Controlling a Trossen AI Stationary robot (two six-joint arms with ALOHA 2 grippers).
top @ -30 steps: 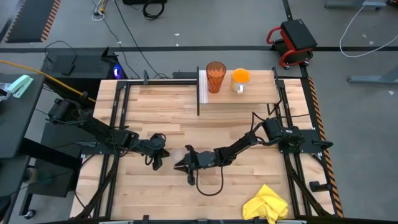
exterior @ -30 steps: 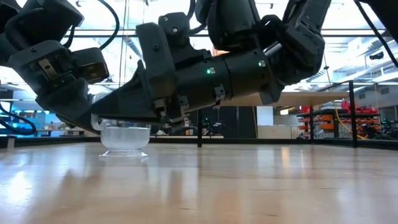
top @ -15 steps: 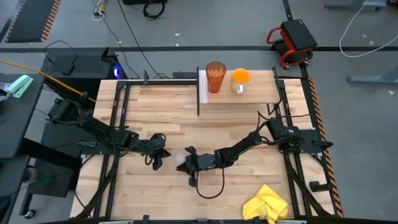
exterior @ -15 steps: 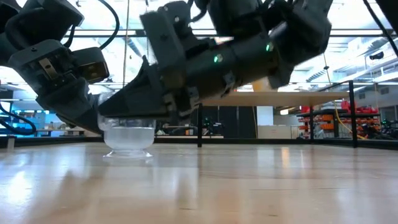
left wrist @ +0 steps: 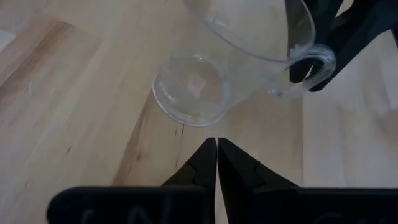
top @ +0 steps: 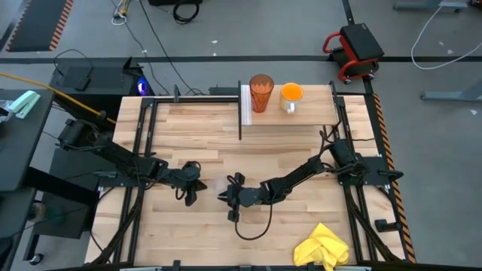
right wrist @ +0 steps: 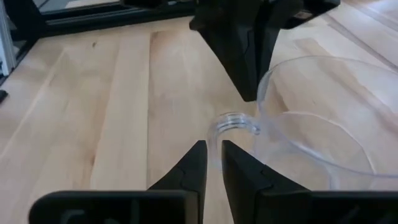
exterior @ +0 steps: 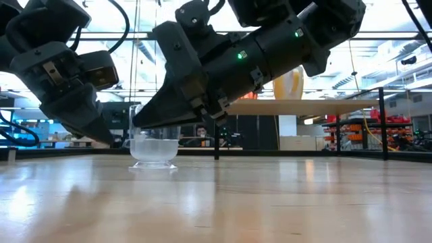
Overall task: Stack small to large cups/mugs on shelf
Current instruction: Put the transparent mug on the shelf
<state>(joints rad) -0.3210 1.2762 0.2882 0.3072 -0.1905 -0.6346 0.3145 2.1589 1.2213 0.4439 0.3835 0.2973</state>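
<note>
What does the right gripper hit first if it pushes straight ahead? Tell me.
Most likely the small clear glass: its handle sits just beyond the tips of the right gripper. The left gripper stands behind the glass. How much gap is left before the handle is unclear.

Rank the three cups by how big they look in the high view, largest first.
1. Dark-orange tumbler on the shelf.
2. Bright orange cup, its mouth nearly as wide, so this is a close call.
3. Small clear glass, on the tabletop between both grippers; it is barely visible, so its rank is unsure.
</note>
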